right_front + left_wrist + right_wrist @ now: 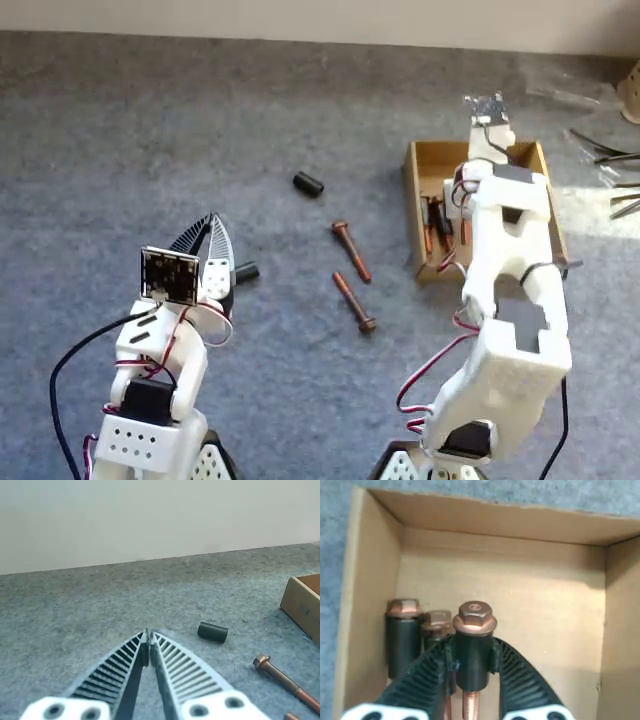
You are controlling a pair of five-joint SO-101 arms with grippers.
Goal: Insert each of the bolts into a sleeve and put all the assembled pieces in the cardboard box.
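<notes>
Holding one assembled piece [474,630], a copper bolt pushed through a black sleeve, the right claw [472,649] is clamped on the sleeve part. The bolt's head stands above the fingers and its shank comes out below. This piece hangs over the inside of the cardboard box [495,517]; I cannot tell if it touches the box floor. Two more assembled pieces [402,635] lie in the box just beside it, close to one side wall, one next to the other. In the high view the right arm [505,300] stretches over the box and covers a big part of it.

The left claw [148,639] is well apart from the box, its two fingers together at the tips with nothing between them. It hangs above the grey worktop [120,120].

Between the left claw and the box, two loose bolts [351,250] lie on the worktop, one after the other and not touching. Both are nearer to the box than to the claw. One loose sleeve [308,184] lies alone, a little farther from the box than the bolts are. A second sleeve [245,272] lies just beside the left claw, well apart from the box
</notes>
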